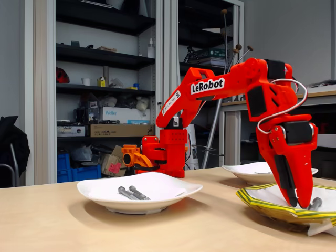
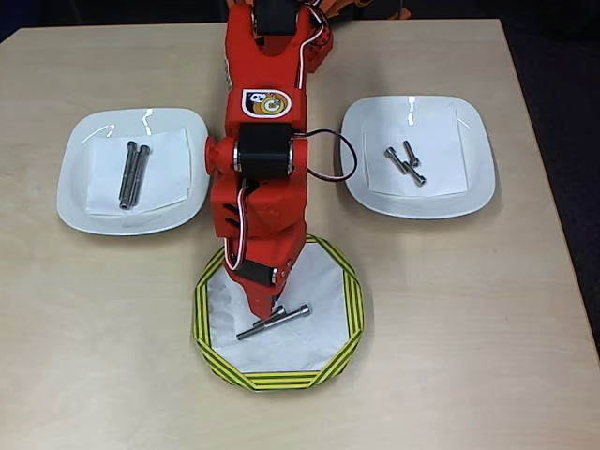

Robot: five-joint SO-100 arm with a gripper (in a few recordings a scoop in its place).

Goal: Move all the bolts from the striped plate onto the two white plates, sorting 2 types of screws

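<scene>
The striped plate (image 2: pixel 352 309) (image 1: pixel 262 205) lies in front of the arm. On its white centre are a long bolt (image 2: pixel 281 322) (image 1: pixel 315 203) and a short bolt (image 2: pixel 277 310). My red gripper (image 2: pixel 271 314) (image 1: pixel 295 203) points straight down into this plate. Its fingers are drawn together and the tips sit on the short bolt, whose head peeks out beside them. Two long bolts (image 2: pixel 132 174) (image 1: pixel 134 193) lie on one white plate (image 2: pixel 80 187) (image 1: pixel 100 191). Three short bolts (image 2: pixel 405 164) lie on the other white plate (image 2: pixel 469 178) (image 1: pixel 247 170).
In the overhead view the arm's base (image 2: pixel 272 28) (image 1: pixel 168 152) stands at the table's far edge, between the two white plates. Bare wooden table (image 2: pixel 469 356) surrounds the plates. In the fixed view, shelves and a bench stand behind the table.
</scene>
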